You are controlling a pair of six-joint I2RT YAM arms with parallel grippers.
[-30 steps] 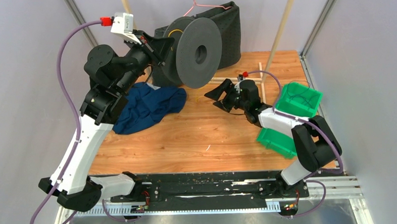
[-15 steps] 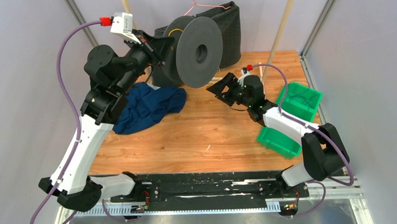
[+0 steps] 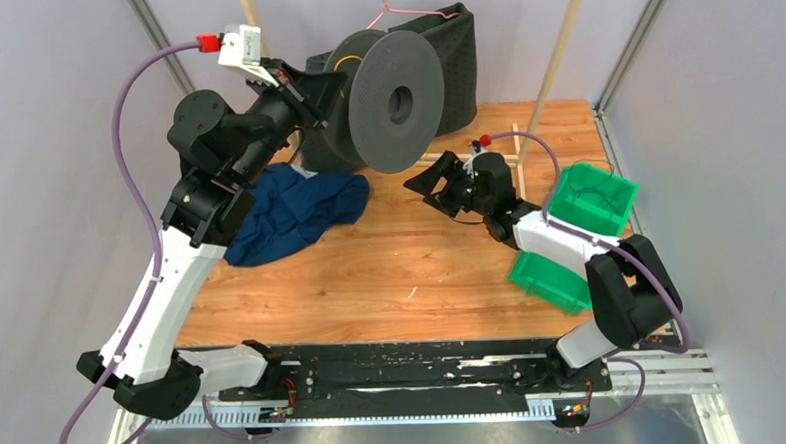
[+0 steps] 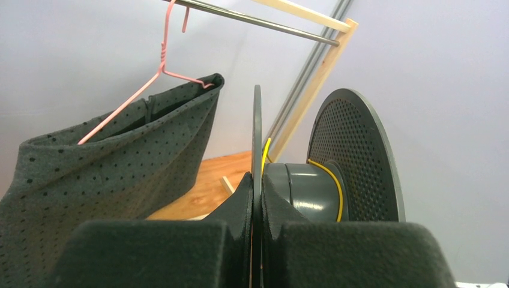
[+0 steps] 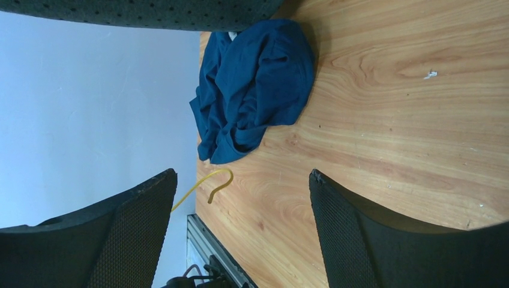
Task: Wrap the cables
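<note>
A dark grey spool (image 3: pixel 394 102) is held up at the back of the table. The thin yellow wire (image 3: pixel 340 56) runs round its hub, also in the left wrist view (image 4: pixel 334 187). My left gripper (image 3: pixel 331 85) is shut on the spool's near flange (image 4: pixel 257 138), with its fingers (image 4: pixel 240 198) pinched on either side of the flange. My right gripper (image 3: pixel 425 179) is open and empty, low over the table just right of the spool. In the right wrist view the wire's hooked free end (image 5: pixel 217 182) hangs between the jaws of the right gripper (image 5: pixel 242 174), nearer the left finger and touching neither.
A crumpled blue cloth (image 3: pixel 293 211) lies at the left of the table, also in the right wrist view (image 5: pixel 255 84). Two green bins (image 3: pixel 593 195) (image 3: pixel 547 280) sit at the right. A dotted grey bag (image 3: pixel 451 39) hangs on a pink hanger (image 4: pixel 153 78) behind the spool. Wooden poles (image 3: pixel 557 50) stand at the back.
My right gripper rose toward the spool, then dropped back a little and shifted left, staying open. The left arm and the spool have not moved.
</note>
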